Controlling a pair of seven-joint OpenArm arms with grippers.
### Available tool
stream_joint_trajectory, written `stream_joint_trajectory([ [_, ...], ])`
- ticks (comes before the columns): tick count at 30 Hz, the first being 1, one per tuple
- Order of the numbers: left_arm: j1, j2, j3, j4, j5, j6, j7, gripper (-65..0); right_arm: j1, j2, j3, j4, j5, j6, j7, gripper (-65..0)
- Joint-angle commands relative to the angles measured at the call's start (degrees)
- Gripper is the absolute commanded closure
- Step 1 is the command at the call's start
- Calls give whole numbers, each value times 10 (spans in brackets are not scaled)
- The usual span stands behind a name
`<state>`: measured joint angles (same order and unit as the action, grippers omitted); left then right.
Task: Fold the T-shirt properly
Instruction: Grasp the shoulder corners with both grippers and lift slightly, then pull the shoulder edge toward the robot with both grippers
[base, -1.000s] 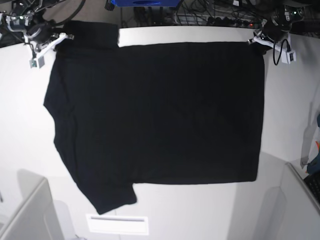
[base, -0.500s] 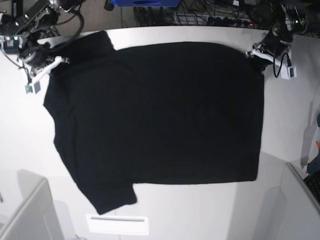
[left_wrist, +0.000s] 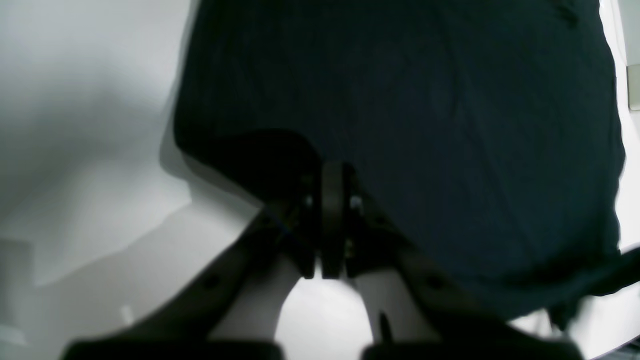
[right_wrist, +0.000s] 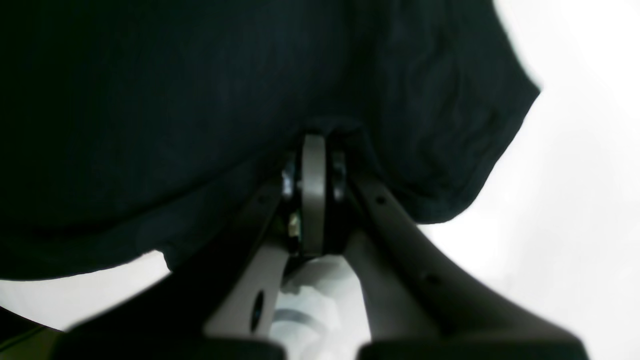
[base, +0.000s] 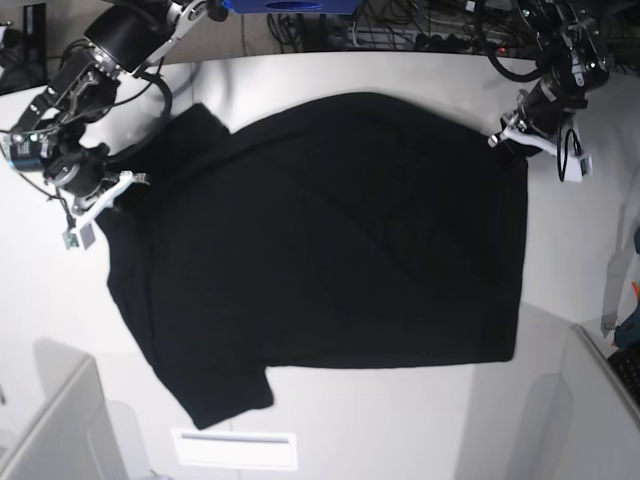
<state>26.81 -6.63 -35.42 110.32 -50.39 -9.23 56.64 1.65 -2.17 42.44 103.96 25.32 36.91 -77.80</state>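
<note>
White table (base: 400, 420); cable tangle (base: 420, 30) behind.

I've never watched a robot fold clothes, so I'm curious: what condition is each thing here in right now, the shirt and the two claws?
T-shirt: spread on the table, plain black side up, far edge lifted and pulled inward at both gripped corners.
Left gripper: shut on the T-shirt's far corner.
Right gripper: shut on the T-shirt at the opposite far corner, near a sleeve.
Table: white, mostly covered by the T-shirt.
</note>
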Motion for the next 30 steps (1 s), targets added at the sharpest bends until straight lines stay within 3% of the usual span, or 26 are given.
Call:
stream_joint_trajectory([
  [1, 24, -5, -4, 10, -20, -4, -2, 0, -9, 9, 4, 14, 1, -1, 3, 0],
  [7, 114, -33, -37, 15, -101, -5, -2, 0, -103, 5, 4, 65, 6, 4, 7, 0],
  [10, 137, -50, -74, 19, -165, -5, -2, 0, -135, -2, 4, 86, 52, 4, 8, 0],
  [13, 140, -69, -88, 20, -240, -5, -2, 0, -142, 3, 4, 91, 104, -1, 5, 0],
  [16, 136, -81, -88, 20, -289, -2, -2, 0, -122, 4, 4, 92, 111, -11, 4, 0],
  [21, 104, -79, -92, 18, -298, 0, -2, 0, -72, 4, 2, 91, 112, -41, 4, 0],
  [30, 20, -77, -88, 13, -294, 84, -2, 0, 32, 4, -2, 54, 109, -96, 4, 0],
])
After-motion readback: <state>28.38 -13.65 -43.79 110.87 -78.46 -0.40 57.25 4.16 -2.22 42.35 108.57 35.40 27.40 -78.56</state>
